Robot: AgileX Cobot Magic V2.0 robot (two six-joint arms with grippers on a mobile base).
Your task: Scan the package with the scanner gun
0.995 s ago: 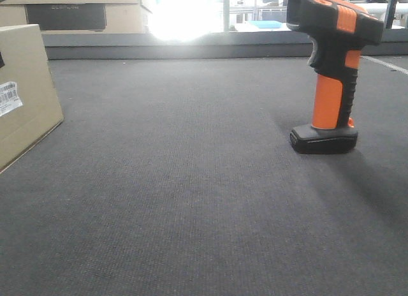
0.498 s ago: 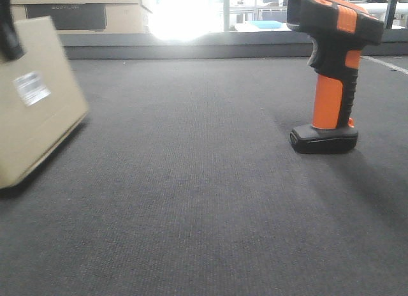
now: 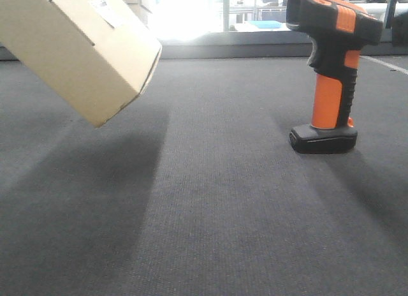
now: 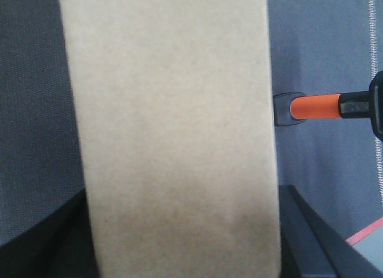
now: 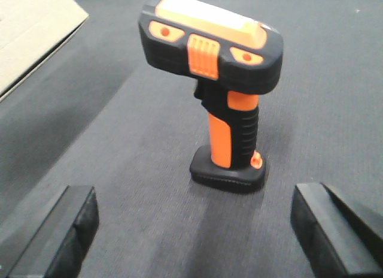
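The package (image 3: 83, 53), a plain tan cardboard box, hangs tilted above the carpet at the upper left, its white barcode label (image 3: 105, 6) on the upward face. In the left wrist view the package (image 4: 173, 140) fills the middle, and my left gripper (image 4: 182, 230) is shut on it with a dark finger (image 4: 305, 236) on either side. The scanner gun (image 3: 331, 73), black and orange, stands upright on its flat base at the right. My right gripper (image 5: 194, 230) is open just short of the scanner gun (image 5: 221, 92), with only carpet between its fingers (image 5: 60, 230).
Dark grey carpet (image 3: 210, 200) covers the floor. A low ledge (image 3: 223, 50) runs under a bright window at the back. A white line (image 3: 389, 65) crosses the carpet at far right. A strip of red tape (image 4: 365, 233) lies near the left wrist.
The package has been lifted off the carpet, swung right and up, and tipped over so its label faces upward. The scanner gun has not moved.
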